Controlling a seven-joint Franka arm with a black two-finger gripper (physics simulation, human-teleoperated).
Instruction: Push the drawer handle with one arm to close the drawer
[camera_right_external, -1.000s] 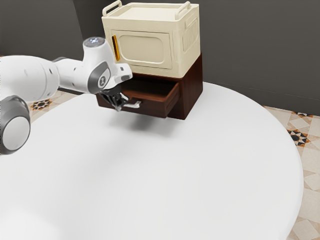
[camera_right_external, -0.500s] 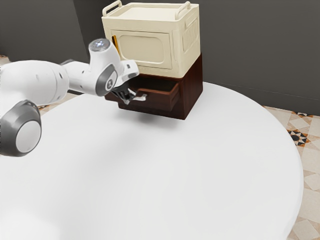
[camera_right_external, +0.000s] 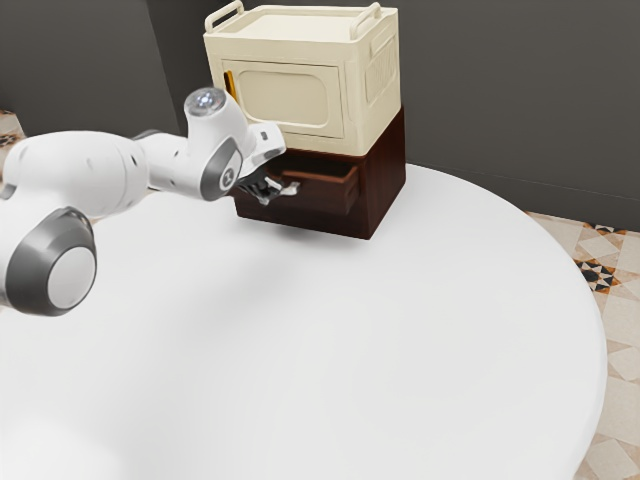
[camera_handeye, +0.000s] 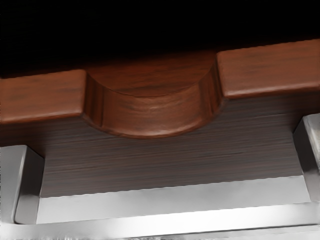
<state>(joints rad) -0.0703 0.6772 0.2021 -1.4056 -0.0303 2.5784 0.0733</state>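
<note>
Bright light washes the round table, glaring at the exterior view's lower left, with a soft shadow toward its far edge. The handle gleams; beyond the drawer front lies deep black.

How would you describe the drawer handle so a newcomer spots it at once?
Find the cream box sitting on the dark wooden cabinet. Beneath the box, a partly open drawer juts out. Its handle is the shiny metal bar across the front, unlike the cream rails atop the box.
</note>
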